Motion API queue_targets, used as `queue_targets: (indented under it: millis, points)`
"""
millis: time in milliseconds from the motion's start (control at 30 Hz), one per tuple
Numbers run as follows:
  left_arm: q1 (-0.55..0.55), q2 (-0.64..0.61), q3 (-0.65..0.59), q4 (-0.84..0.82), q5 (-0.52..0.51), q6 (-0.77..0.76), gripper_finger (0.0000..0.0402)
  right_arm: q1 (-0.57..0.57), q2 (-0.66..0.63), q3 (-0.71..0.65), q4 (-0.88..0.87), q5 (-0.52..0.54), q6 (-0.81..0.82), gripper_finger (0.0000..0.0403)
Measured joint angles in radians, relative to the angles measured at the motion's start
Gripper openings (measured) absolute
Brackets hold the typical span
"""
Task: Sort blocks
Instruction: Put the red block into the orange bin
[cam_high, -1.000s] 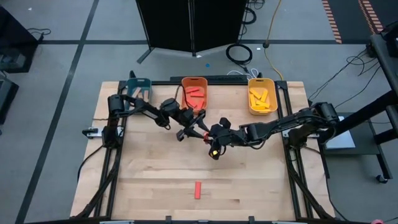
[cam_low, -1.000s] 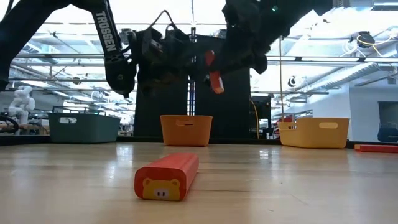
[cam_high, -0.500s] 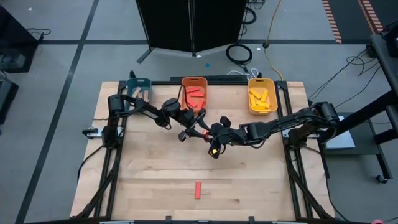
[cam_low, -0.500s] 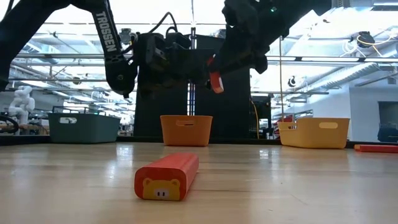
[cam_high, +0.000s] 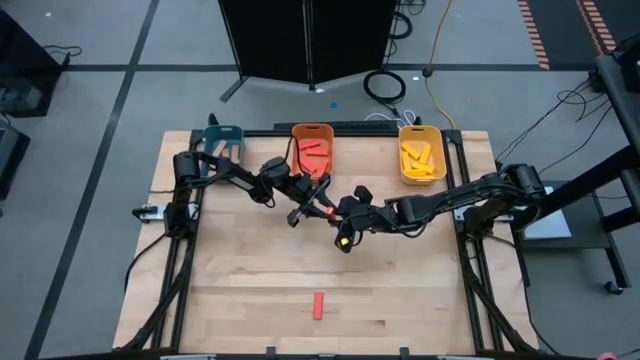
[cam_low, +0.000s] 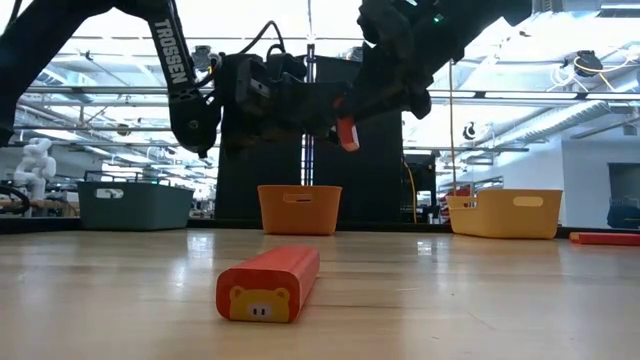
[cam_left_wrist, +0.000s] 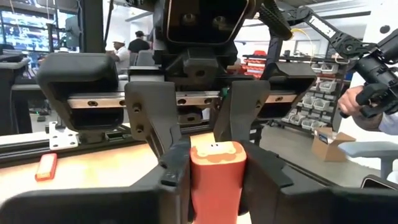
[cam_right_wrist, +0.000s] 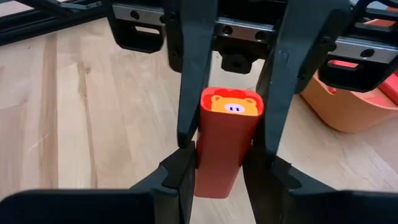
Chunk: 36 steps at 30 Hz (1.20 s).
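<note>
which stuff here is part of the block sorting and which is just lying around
Part of the job:
- red block held in mid-air between the left pincer and the right pincer
- red block on the table
- orange bin with red blocks
- yellow bin with yellow blocks
- teal bin

Just lying about:
- coiled black cable on the floor

Block (cam_high: 327, 209) between both arms' jaws

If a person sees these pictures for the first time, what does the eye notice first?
First, the two grippers meeting in the air above the table's middle: the left gripper and the right gripper both clamp one red block, a handover. Next, another red block lies alone near the front edge of the table. At the far edge stand a teal bin, an orange bin and a yellow bin.
</note>
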Motion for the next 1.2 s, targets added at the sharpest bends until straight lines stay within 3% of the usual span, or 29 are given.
queue_targets:
  millis: [267,467,733,967,1200]
  points:
    - [0.02,-0.001,0.0,0.003,0.01,-0.004,0.0085,-0.001,0.0,0.0,-0.005,-0.001,-0.001,0.0111]
    - [0.082,-0.035,-0.001,-0.017,0.011,-0.066,0.0098,-0.021,-0.002,0.003,-0.058,0.008,-0.024,0.0154]
    - [0.202,-0.101,-0.001,-0.16,-0.021,-0.118,0.0092,-0.073,-0.004,0.003,-0.118,0.21,-0.123,0.0199]
    - [0.333,-0.209,-0.001,-0.509,-0.167,-0.137,0.0091,-0.092,-0.004,0.002,-0.16,0.227,-0.026,0.0199]
    - [0.4,-0.311,0.034,-0.958,-0.52,-0.102,0.0101,-0.065,-0.004,0.001,-0.184,0.218,-0.055,0.0199]
